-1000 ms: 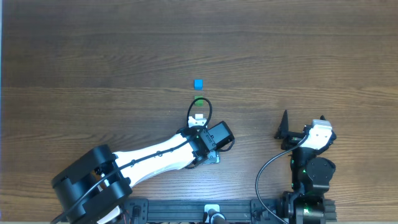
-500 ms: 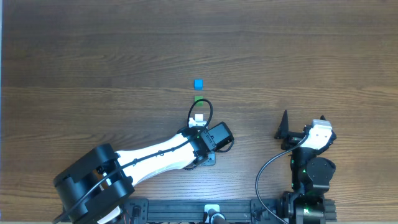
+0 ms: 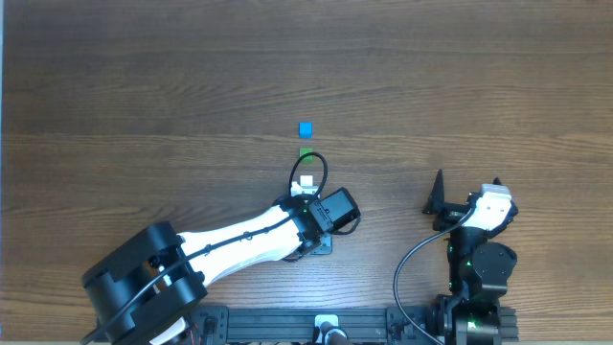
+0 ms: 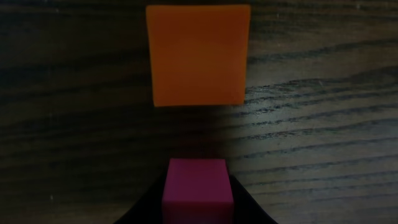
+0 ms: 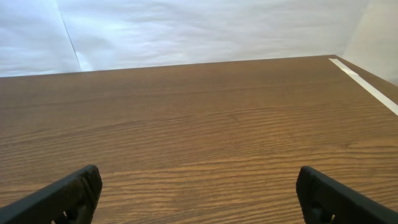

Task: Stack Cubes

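Observation:
A blue cube [image 3: 306,129] lies on the wooden table, past the middle. Just short of it a small green cube lies beyond my left gripper [image 3: 306,177]. In the left wrist view, that gripper [image 4: 198,205] is shut on a magenta cube [image 4: 198,182]. Close beyond the magenta cube, an orange cube [image 4: 198,55] rests flat on the table, apart from it. My right gripper [image 3: 466,192] stands open near its base at the right, with nothing between its fingers [image 5: 62,193].
The dark wood table [image 3: 144,86] stretches bare to the left, right and far side. A black cable loop [image 3: 308,168] curls over the left wrist. In the right wrist view a white wall [image 5: 199,28] rises behind the table's far edge.
The left wrist has settled very slightly, and less of the green cube shows. The blue cube and the right arm have not moved.

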Controlling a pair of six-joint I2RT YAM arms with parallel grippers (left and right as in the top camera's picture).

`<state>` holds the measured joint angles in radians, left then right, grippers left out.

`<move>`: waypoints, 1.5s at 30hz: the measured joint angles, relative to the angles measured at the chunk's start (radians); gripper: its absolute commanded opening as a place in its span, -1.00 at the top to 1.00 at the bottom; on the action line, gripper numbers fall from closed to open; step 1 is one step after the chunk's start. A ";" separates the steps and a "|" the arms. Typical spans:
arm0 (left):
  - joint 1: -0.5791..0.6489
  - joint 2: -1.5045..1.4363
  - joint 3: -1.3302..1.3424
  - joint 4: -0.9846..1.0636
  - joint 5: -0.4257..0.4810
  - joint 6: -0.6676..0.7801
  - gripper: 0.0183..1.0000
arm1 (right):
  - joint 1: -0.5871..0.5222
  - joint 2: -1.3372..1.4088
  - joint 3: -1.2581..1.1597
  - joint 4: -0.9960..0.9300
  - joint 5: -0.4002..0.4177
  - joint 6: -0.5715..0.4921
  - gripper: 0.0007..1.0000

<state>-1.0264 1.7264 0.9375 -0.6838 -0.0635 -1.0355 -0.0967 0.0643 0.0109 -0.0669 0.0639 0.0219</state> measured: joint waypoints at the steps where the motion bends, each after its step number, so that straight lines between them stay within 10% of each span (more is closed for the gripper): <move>1: 0.000 0.000 0.000 0.000 0.000 0.000 0.68 | 0.000 0.000 0.000 0.000 0.000 0.001 -0.99; 21: 0.136 -0.062 0.436 -0.394 -0.016 0.071 0.91 | 0.000 0.000 0.000 0.000 0.000 0.000 -0.98; 45: 0.232 0.177 0.539 -0.399 0.011 0.154 0.89 | 0.000 0.000 0.000 0.000 0.000 0.000 -0.99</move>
<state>-0.7944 1.9034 1.4761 -1.0832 -0.0521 -0.8810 -0.0967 0.0643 0.0109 -0.0669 0.0639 0.0223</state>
